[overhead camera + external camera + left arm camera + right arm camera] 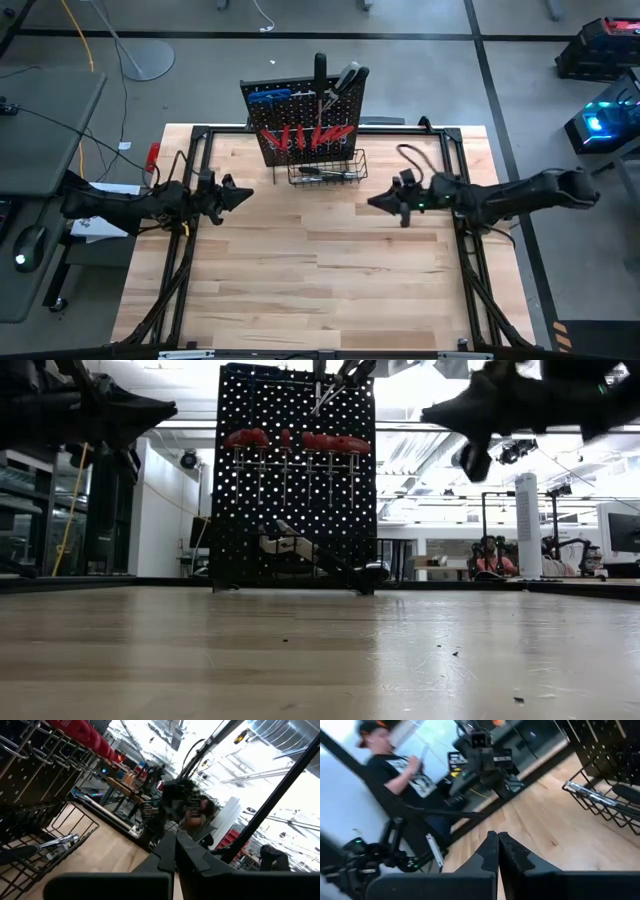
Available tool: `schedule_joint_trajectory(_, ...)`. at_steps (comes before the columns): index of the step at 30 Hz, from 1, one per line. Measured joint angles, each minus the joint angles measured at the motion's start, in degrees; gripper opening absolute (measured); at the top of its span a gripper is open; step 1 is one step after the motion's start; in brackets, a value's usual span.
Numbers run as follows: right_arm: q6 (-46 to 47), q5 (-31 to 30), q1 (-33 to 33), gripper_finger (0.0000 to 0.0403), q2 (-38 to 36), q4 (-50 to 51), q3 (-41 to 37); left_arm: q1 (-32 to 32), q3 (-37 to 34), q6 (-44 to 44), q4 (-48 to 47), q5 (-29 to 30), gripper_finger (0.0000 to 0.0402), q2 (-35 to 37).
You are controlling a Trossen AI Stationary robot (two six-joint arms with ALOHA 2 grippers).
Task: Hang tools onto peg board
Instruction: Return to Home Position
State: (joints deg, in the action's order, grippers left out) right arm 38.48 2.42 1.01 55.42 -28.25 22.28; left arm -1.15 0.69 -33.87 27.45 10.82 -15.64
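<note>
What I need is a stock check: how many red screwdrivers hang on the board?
6 red screwdrivers, it seems, side by side in one row on the board, above the basket. Handles overlap, so the count may be off.

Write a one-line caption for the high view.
Tools hang on the peg board; left gripper and right gripper, both shut, hover apart over the wooden table.
</note>
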Motion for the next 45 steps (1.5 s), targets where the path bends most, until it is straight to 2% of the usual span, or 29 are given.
schedule_joint_trajectory(3, -1.3, 5.0, 3.2, 0.0, -2.3, -10.7, -7.5, 0.0, 0.0, 0.0, -0.1, 0.0, 0.0001, -0.2)
schedule_joint_trajectory(5, -1.4, 5.8, 4.0, 0.0, -3.8, -14.9, -11.3, 0.0, 0.0, 0.0, -0.5, 0.0, 0.0001, -0.4)
schedule_joint_trajectory(10, -2.9, 5.4, 3.7, 0.0, -7.0, -18.5, -18.1, 0.0, 0.0, 0.0, -1.3, 0.0, 0.0001, -0.8)
schedule_joint_trajectory(14, -8.6, 4.3, 2.9, 0.0, -8.3, -17.5, -21.2, 0.0, 0.0, 0.0, -1.4, 0.0, 0.0001, -1.0)
schedule_joint_trajectory(18, -16.8, 4.8, 1.9, 0.0, -8.5, -11.5, -21.7, 0.0, 0.0, 0.0, -2.3, 0.0, 0.0001, -1.1)
schedule_joint_trajectory(22, -24.2, 1.5, 1.9, 0.0, -8.5, -2.7, -21.6, 0.0, 0.0, 0.0, -3.0, 0.0, 0.0001, -1.3)
schedule_joint_trajectory(32, -25.0, 0.1, 1.9, 0.0, -9.5, 16.1, -21.6, 0.0, 0.0, 0.0, -4.1, 0.0, 0.0001, -1.3)
schedule_joint_trajectory(37, -25.1, -0.2, 1.9, 0.0, -20.8, 28.0, -21.6, 0.0, 0.0, 0.0, -4.7, 0.0, 0.0001, -1.3)
schedule_joint_trajectory(45, -25.1, -1.2, 1.9, 0.0, -38.9, 27.8, -21.6, 0.0, 0.1, 0.0, -5.6, 0.0, 0.0001, -1.2)
